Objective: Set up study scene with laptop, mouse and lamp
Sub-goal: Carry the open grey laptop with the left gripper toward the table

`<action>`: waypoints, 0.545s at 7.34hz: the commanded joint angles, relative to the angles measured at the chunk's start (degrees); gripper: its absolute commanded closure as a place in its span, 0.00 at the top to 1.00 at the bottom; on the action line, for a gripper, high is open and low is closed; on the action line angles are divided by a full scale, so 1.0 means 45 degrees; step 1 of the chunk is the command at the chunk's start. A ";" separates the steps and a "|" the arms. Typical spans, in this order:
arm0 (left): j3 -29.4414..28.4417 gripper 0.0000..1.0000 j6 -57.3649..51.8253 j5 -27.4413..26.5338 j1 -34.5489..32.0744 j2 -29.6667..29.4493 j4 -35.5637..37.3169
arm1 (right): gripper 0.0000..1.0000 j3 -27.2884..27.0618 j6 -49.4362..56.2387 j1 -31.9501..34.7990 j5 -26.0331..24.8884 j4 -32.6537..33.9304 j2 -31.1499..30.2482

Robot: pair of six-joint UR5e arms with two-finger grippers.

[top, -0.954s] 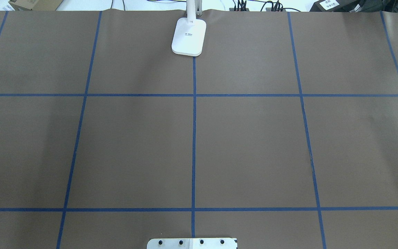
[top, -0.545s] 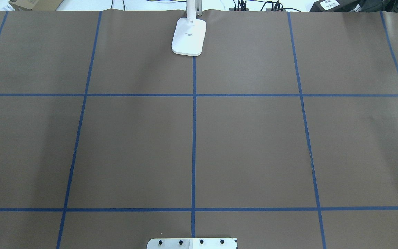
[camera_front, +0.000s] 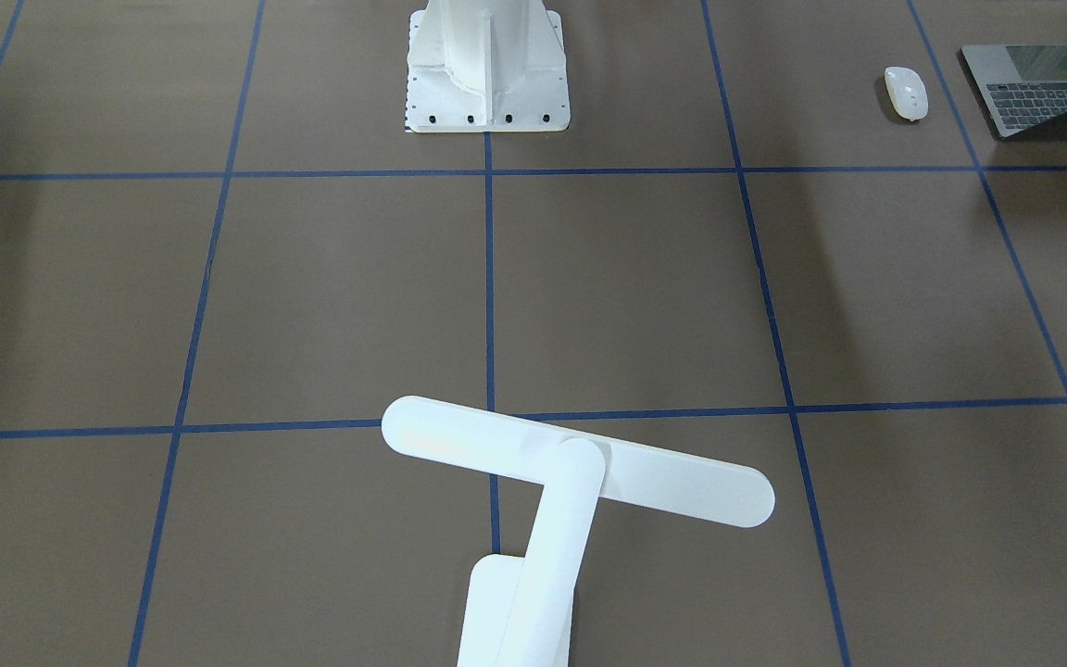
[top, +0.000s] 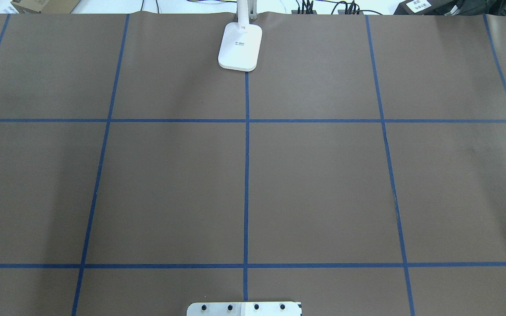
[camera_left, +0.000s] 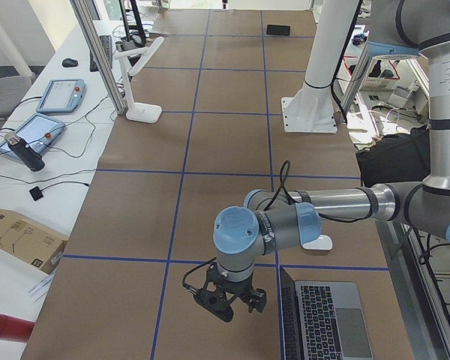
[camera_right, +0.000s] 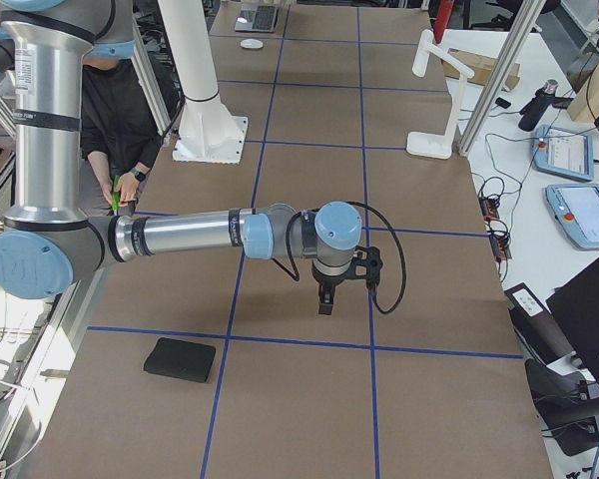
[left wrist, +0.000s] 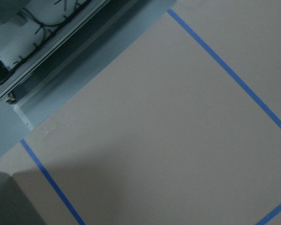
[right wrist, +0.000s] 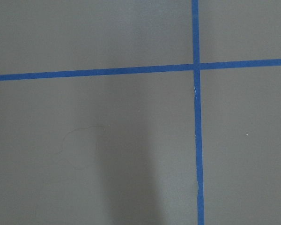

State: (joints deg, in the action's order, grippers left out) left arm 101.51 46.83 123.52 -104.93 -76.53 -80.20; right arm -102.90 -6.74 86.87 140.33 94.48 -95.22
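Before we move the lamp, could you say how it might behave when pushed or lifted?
The lamp looks top-heavy: its long bar head overhangs a small base, so a high push may tip it. Its smooth white arm could slip when gripped.

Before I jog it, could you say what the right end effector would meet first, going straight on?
The right end effector points down, so probably only the brown table paper, near a tape crossing.

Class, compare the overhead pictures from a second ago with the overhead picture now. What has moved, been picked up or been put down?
Nothing has visibly changed. The lamp stands on the same spot at the far edge of the table, at the end of the centre tape line. No arm shows in the overhead view, then or now.
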 commanded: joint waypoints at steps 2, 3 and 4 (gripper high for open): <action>0.0160 1.00 0.1798 -0.0007 -0.0021 0.1342 -0.0127 | 1.00 0.0015 -0.0006 0.0011 0.0085 0.0000 0.0007; -0.0094 1.00 0.1819 0.0013 -0.0021 0.1324 -0.0127 | 1.00 0.0015 0.0013 0.0011 0.0298 0.0000 -0.0012; -0.0193 1.00 0.2090 0.0013 -0.0021 0.1323 -0.0127 | 1.00 -0.0023 0.0013 0.0011 0.0455 0.0000 -0.0013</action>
State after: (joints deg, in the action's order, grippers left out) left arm 101.48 55.04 123.53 -105.02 -70.71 -80.76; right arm -102.88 -6.71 86.92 141.49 94.48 -95.23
